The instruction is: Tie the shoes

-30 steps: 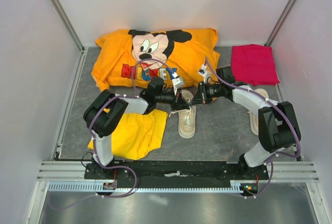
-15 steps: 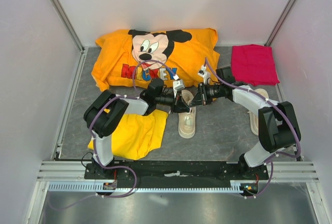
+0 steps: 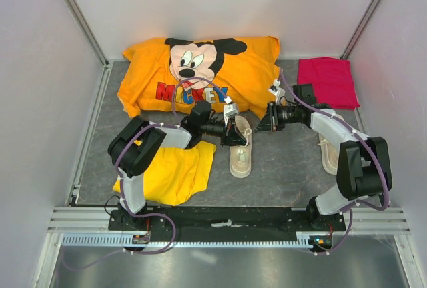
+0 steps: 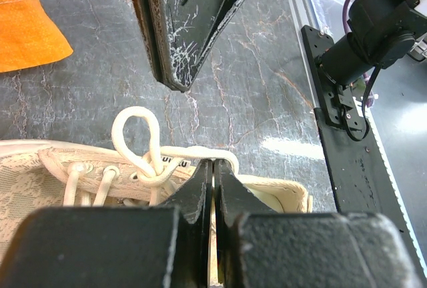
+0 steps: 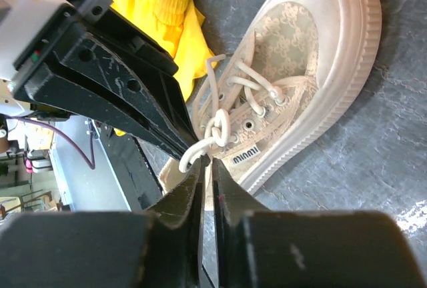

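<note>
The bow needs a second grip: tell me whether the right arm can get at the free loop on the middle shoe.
Probably yes: the right gripper points at the loop with nothing between; the left gripper pinches a lace strand alongside.

An orange shirt with a cartoon mouse printed on it lies crumpled at the far side of the grey marbled desk. A folded pink cloth lies just beside it, in the far right corner. Yellow shorts lie at the near left.
</note>
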